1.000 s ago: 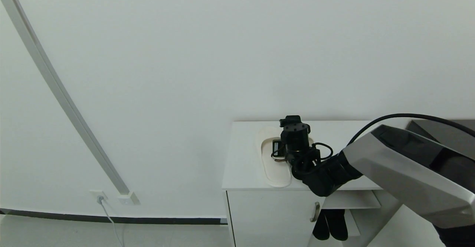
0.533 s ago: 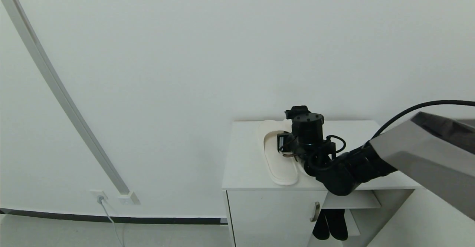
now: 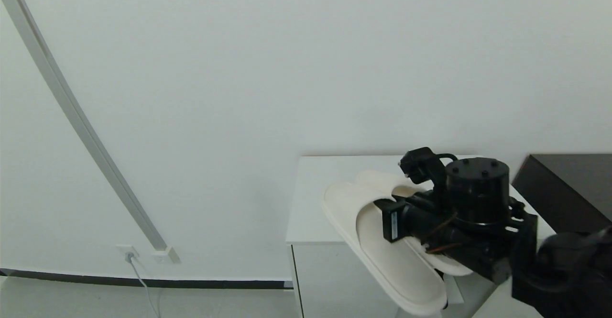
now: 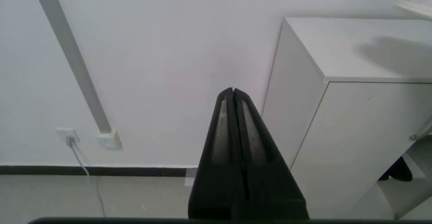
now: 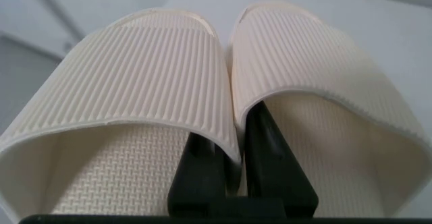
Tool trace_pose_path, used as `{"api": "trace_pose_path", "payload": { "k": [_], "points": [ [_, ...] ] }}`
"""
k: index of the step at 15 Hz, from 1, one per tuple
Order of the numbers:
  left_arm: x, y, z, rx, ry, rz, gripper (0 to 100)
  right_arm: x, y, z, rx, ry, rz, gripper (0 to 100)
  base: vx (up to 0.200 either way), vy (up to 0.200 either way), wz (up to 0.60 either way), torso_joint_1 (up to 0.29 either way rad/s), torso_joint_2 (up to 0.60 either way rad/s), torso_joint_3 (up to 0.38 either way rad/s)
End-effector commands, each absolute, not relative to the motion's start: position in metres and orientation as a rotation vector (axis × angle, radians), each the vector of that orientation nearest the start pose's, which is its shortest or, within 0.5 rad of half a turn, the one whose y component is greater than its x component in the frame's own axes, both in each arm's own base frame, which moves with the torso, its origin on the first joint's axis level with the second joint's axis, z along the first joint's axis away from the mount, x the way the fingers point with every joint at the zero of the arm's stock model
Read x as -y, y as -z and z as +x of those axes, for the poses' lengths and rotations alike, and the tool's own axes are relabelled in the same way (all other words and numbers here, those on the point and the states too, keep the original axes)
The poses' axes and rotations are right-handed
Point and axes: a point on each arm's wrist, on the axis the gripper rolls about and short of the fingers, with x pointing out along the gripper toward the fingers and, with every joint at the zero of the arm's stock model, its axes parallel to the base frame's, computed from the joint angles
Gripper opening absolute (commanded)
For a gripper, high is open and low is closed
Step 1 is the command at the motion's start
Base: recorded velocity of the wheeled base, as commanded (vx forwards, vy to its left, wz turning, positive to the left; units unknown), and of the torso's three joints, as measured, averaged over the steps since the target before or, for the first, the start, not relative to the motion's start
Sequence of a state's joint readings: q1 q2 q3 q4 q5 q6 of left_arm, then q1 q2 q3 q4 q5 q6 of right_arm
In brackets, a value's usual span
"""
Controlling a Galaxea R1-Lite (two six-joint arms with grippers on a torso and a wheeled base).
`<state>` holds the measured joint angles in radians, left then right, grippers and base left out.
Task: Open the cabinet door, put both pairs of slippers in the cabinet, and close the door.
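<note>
Okay so the right gripper [image 5: 236, 173] had the cream slippers [image 3: 382, 232] pinched as a pair. Its fingers [image 5: 202, 173] were narrowed down under the two straps, squeezing the inner strap walls together. The pair hung tilted: toe ends up over the front of the white cabinet [image 3: 315, 198], heels drooping down past its front edge. Whether the toes touched the top, I couldn't tell.

The left gripper [image 4: 233, 150] was pressed closed with nothing in it, parked low and off to the cabinet's left side, aimed at the wall.

Low on the cabinet's right was an open compartment [image 4: 408, 187] with a dark shape [image 4: 400, 172] in it. Probably the other pair, but too small to be sure.

My take on the carry-down, if anyone cares:
- Keep that pinch firm. It's only got strap fabric, and the long soles act like a lever, so any jerk could let one slide out.
- Back off from the top edge before dropping, so the hanging heels don't catch it.
- Level the pair out and feed it in flat and deep.
- Only let go once the soles sit on the shelf, clear of where the cabinet door [image 4: 378, 136] swings.
</note>
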<state>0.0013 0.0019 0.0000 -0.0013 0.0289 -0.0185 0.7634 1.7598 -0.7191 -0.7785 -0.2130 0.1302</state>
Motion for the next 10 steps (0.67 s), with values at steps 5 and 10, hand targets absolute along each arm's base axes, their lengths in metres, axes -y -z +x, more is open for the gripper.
{"api": "trace_pose_path", "payload": {
  "k": [5, 10],
  "points": [
    [-0.001, -0.076, -0.023, 0.0, -0.031, -0.02, 0, -0.209, -0.162, 0.188, -0.264, -0.638, -0.002, 0, 0.0, 0.0, 0.0, 0.0, 0.0, 0.0],
    [-0.001, -0.076, -0.023, 0.0, -0.029, -0.02, 0, -0.214, -0.162, 0.181, -0.265, -0.667, -0.009, 0, -0.08, 0.0, 0.0, 0.001, 0.0, 0.002]
  ]
}}
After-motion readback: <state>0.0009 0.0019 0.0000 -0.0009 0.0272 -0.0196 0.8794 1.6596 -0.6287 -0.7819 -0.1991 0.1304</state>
